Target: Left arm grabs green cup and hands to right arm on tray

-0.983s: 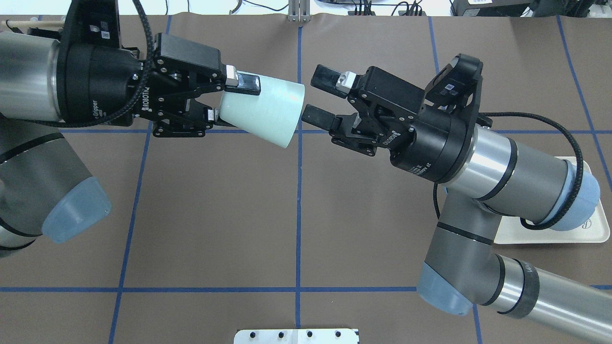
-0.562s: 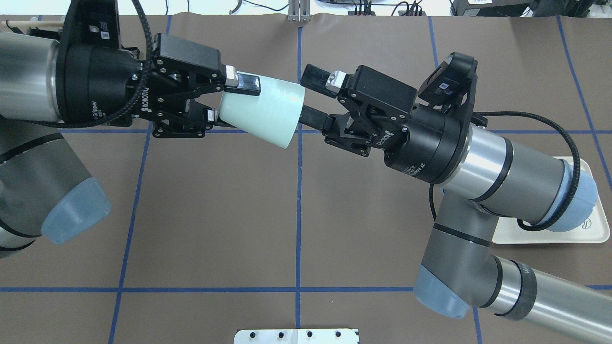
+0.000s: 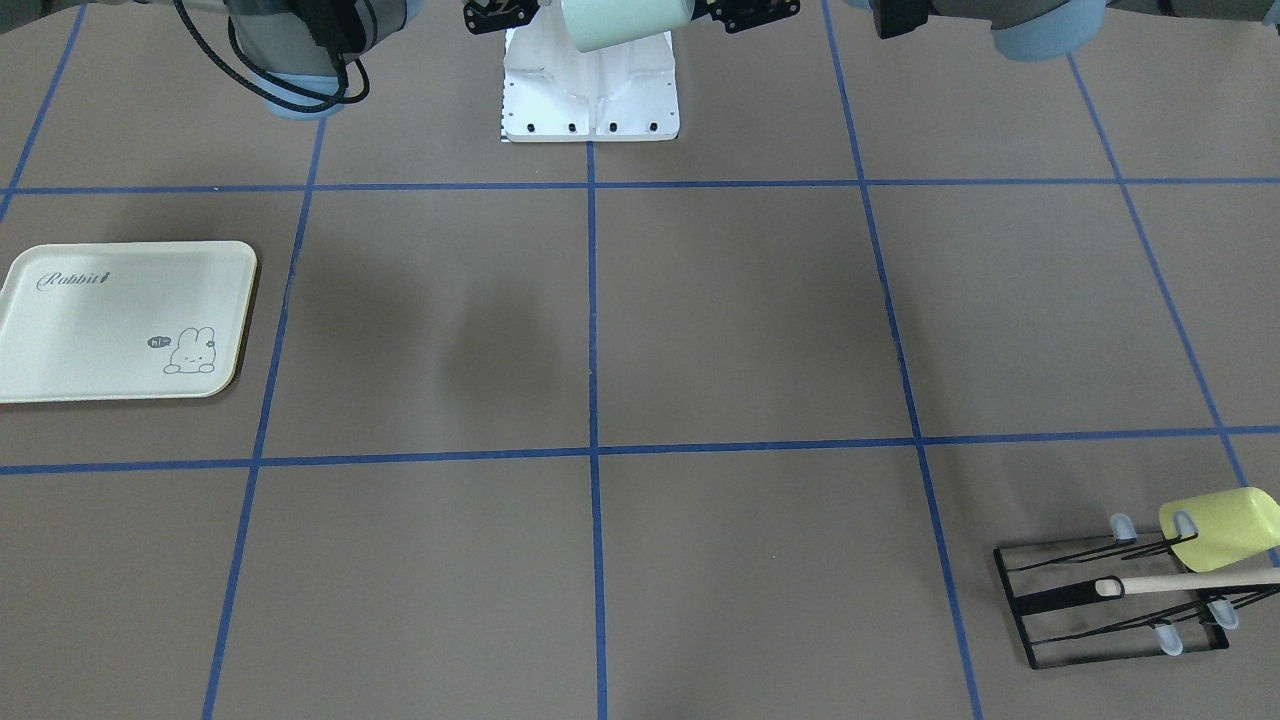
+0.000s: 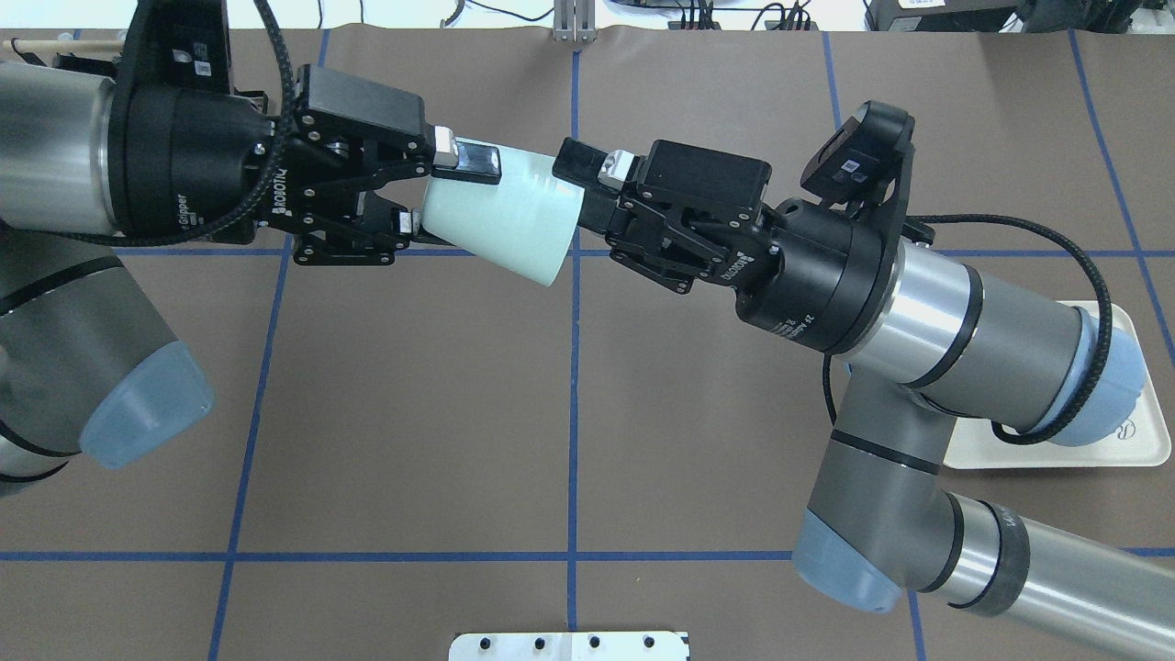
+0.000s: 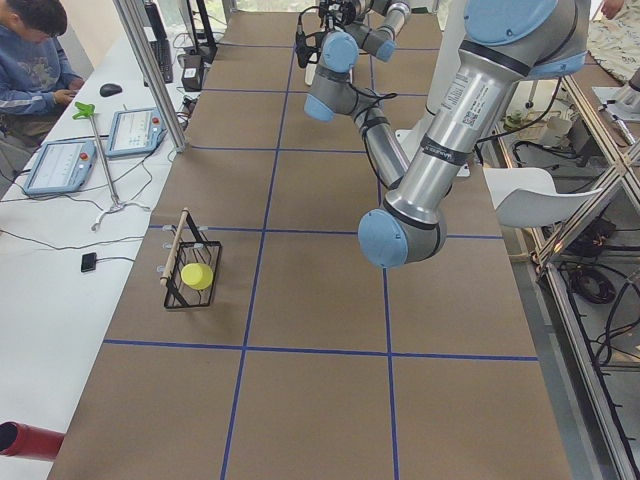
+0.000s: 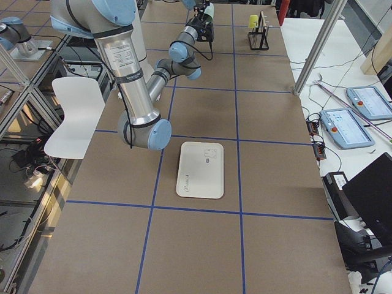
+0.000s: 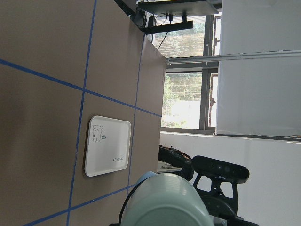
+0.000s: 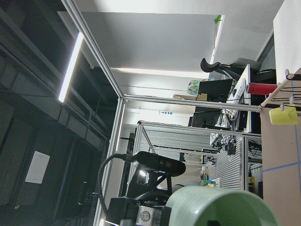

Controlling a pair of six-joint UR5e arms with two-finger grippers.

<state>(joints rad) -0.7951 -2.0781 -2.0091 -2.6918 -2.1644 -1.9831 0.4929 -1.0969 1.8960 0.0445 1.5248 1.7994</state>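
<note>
The pale mint-green cup (image 4: 500, 220) hangs on its side above the table, mouth toward my right arm. My left gripper (image 4: 439, 190) is shut on its base end. My right gripper (image 4: 571, 188) is open at the cup's mouth: its upper finger lies over the outer wall, and its lower finger reaches into the mouth and is hidden there. The cup also shows at the top edge of the front view (image 3: 625, 22) and in both wrist views (image 7: 164, 200) (image 8: 216, 207). The cream tray (image 3: 60, 370) lies bare on the table, partly under my right arm in the overhead view (image 4: 1138, 441).
A black wire rack (image 3: 1100, 610) sits at the table's far corner on my left side, holding a yellow-green cup (image 3: 1225, 528) and a wooden stick (image 3: 1190, 580). The white robot base plate (image 3: 590, 90) is between the arms.
My right gripper has moved left to the cup's mouth, and its fingers now straddle the rim with a narrower gap. The left gripper and the cup have stayed still.
</note>
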